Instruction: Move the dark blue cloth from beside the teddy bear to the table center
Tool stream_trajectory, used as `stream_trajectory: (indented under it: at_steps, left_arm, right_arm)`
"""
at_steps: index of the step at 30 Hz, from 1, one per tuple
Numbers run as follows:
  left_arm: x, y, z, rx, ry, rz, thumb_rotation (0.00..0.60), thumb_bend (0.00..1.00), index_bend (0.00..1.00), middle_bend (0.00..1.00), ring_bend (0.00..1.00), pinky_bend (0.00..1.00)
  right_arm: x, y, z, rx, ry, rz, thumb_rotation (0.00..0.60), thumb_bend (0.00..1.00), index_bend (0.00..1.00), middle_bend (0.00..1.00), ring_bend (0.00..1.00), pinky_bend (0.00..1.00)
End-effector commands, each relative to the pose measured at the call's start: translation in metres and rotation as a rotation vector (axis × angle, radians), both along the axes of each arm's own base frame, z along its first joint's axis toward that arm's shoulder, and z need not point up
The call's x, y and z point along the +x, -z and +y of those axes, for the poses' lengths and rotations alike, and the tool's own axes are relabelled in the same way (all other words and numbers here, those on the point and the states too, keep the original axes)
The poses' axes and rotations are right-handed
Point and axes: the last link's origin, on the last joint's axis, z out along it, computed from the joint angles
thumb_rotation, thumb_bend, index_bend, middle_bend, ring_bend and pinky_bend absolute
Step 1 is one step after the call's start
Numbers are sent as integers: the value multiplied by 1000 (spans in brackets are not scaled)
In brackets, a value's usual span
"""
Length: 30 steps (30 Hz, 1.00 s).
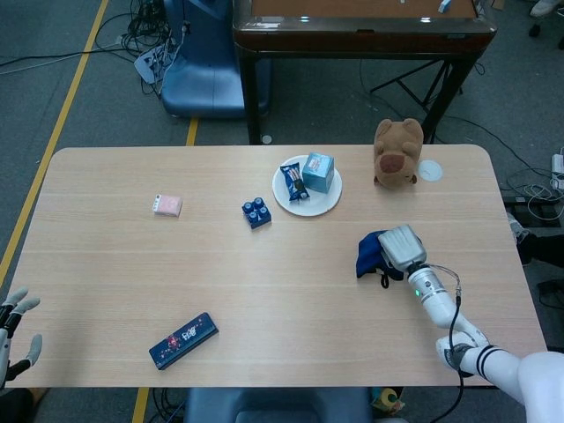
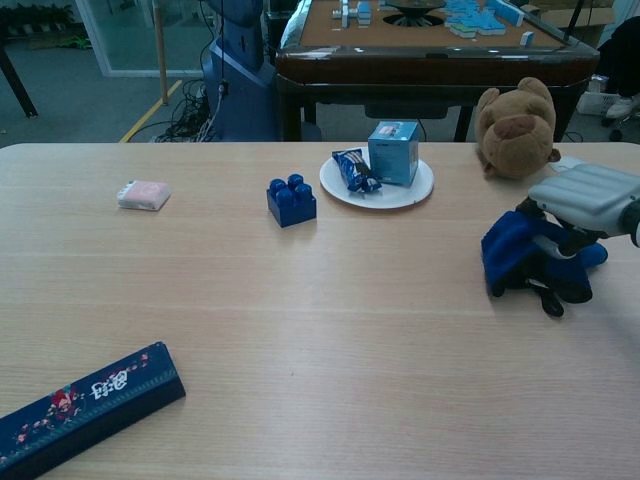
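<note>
From the head view, the right hand (image 1: 401,248) sits over the right half of the worktop, its fingers curled down into the dark blue cloth (image 1: 371,254) and gripping it. The cloth is bunched beneath the hand, well in from the right edge and nearer the front than the teddy bear (image 1: 396,152), which sits by the far right corner, well apart from the cloth. A white plate (image 1: 307,199) carrying a light blue box (image 1: 318,172) and a snack packet (image 1: 293,181) stands near the far edge, with a blue building block (image 1: 256,212) just to its left and a small pink packet (image 1: 166,205) further left. A long dark blue case (image 1: 182,340) lies near the front edge, left of the middle. The left hand (image 1: 13,332) shows off the front left corner, fingers apart, holding nothing.

In the chest view, the right hand (image 2: 583,200) covers the cloth (image 2: 510,250) from above; the fingers are clamped on its folds, and a dark loop hangs down at the front. The teddy bear (image 2: 516,119) sits behind it by the far edge. The left hand does not appear here.
</note>
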Motion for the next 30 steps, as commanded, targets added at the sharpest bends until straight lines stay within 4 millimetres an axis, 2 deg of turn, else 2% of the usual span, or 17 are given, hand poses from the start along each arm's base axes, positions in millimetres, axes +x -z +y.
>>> stream_trajectory:
  at_steps: [1,7,13,17,22,30]
  left_arm:
    - [0,0,0,-1,-2,0,600,411,229,128,188,154]
    - [0,-1,-1,2,-4,2,600,411,229,128,188,154]
    - [0,-2,-2,6,-7,2,600,412,229,128,188,154]
    - [-1,-2,-2,3,-6,3,600,411,229,128,188,154]
    - [-2,0,-1,-3,-8,5,600,411,229,128,188,154]
    - [0,3,1,-9,2,3,600,412,229,128,188,154]
  right_arm:
    - [1,-1,-20,-55,30,10,600,651,653,558,578,768]
    - [2,3,-32,-77,51,17,600,651,654,558,578,768]
    - [5,16,-21,-7,32,2,600,651,653,558,578,768]
    - [15,24,5,92,-17,-59,600,651,654,558,578,768]
    - [24,20,37,181,-69,-105,600,650,655,558,578,768]
    - [40,17,76,260,-130,-126,600,651,655,558,578,768]
